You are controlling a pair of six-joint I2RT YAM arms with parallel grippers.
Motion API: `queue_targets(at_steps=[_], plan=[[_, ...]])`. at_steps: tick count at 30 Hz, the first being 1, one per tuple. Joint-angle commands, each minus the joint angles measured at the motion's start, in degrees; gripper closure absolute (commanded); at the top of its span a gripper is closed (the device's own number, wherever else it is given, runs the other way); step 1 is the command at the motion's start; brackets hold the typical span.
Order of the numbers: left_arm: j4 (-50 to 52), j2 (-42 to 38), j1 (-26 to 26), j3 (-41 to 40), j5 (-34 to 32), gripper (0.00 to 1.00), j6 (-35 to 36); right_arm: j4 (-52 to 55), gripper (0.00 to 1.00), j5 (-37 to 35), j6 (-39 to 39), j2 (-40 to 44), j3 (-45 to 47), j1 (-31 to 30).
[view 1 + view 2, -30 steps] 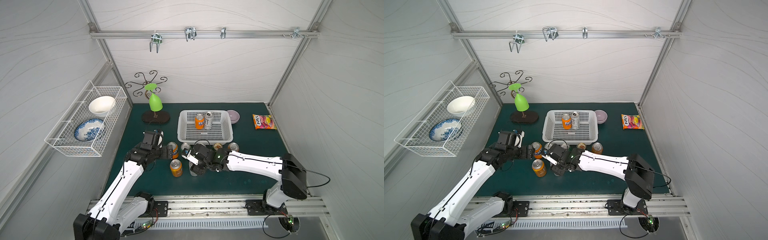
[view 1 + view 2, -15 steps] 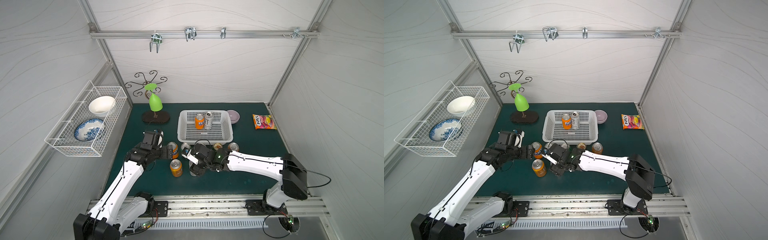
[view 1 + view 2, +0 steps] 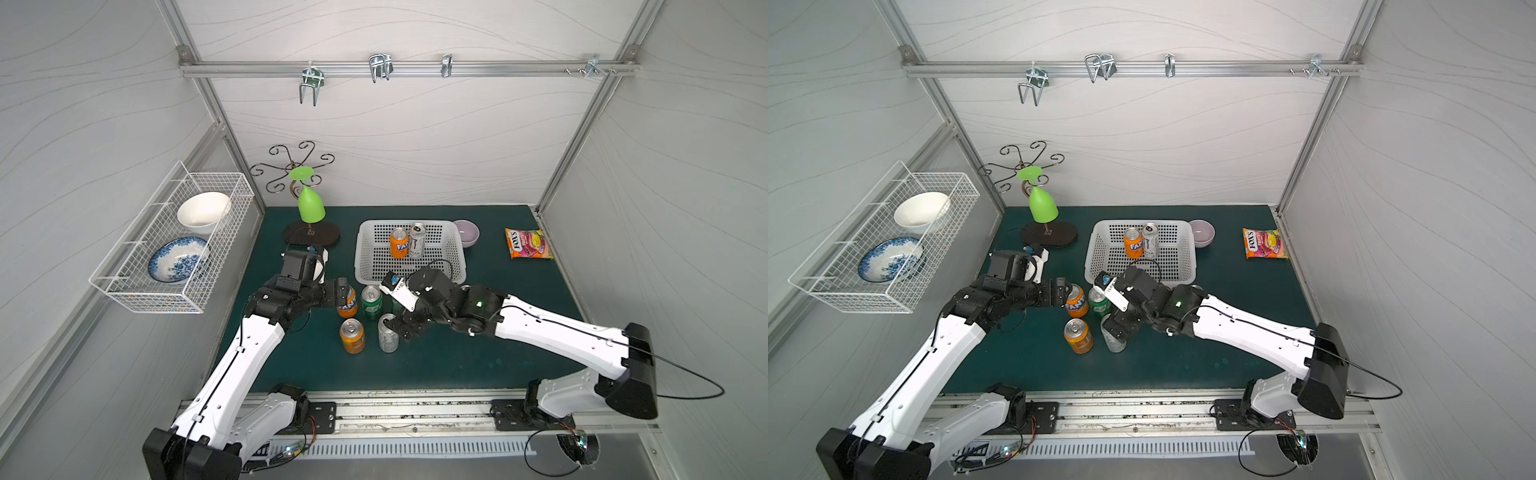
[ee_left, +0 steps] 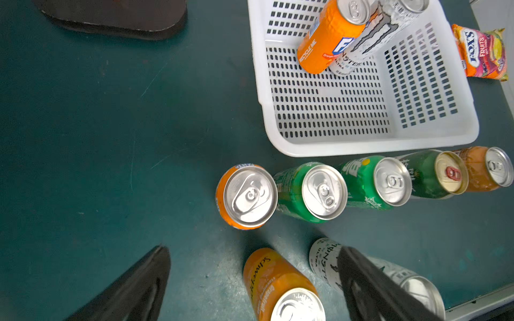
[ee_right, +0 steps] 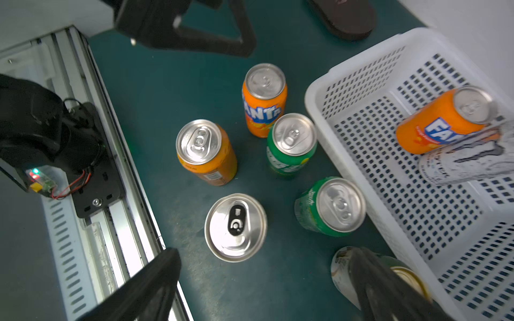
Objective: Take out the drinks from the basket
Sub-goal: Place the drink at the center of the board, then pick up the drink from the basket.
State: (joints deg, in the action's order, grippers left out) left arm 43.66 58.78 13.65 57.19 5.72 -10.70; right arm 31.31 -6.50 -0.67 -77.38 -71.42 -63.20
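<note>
The white basket [image 3: 451,266] holds two drinks: an orange can [image 3: 399,244] and a slim silver-white can [image 3: 417,241] leaning together. In front of the basket stand an orange Fanta can [image 3: 347,304], a green can [image 3: 371,301], another orange can [image 3: 352,336] and a silver can [image 3: 387,334]. My right gripper [image 3: 400,328] hangs open just beside the silver can [image 5: 236,226], holding nothing. My left gripper [image 3: 341,291] is open next to the Fanta can, nothing in it. The left wrist view shows a second green can [image 4: 386,180], a gold-topped can [image 4: 445,173] and one more orange can [image 4: 492,169] along the basket's front rim [image 4: 361,148].
A candy bag [image 3: 528,244] lies at the back right and a small lilac bowl [image 3: 467,232] sits beside the basket. A green glass on a dark stand [image 3: 311,208] is at the back left. A wire rack with bowls [image 3: 174,245] hangs on the left wall.
The right gripper's jaws have spread apart and let go of the silver can, which stands on the mat. The left arm has risen slightly.
</note>
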Motion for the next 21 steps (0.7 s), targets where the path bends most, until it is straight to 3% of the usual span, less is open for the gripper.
queue_targets(at_steps=[1, 14, 21], plan=[[-1.0, 2.23, -0.29, 4.13, 2.01, 0.02, 1.39, 3.59, 0.01, 2.62, 0.74, 3.18, -0.8, 3.49], [-3.05, 15.7, -0.03, 15.76, 9.37, 0.07, 1.47, 7.36, 0.01, 3.68, 2.47, 9.24, 3.24, 16.52], [-1.79, 24.14, 2.22, 24.02, 6.85, 0.05, 2.06, 7.14, 0.01, 5.19, 3.72, 12.83, 5.95, 20.9]])
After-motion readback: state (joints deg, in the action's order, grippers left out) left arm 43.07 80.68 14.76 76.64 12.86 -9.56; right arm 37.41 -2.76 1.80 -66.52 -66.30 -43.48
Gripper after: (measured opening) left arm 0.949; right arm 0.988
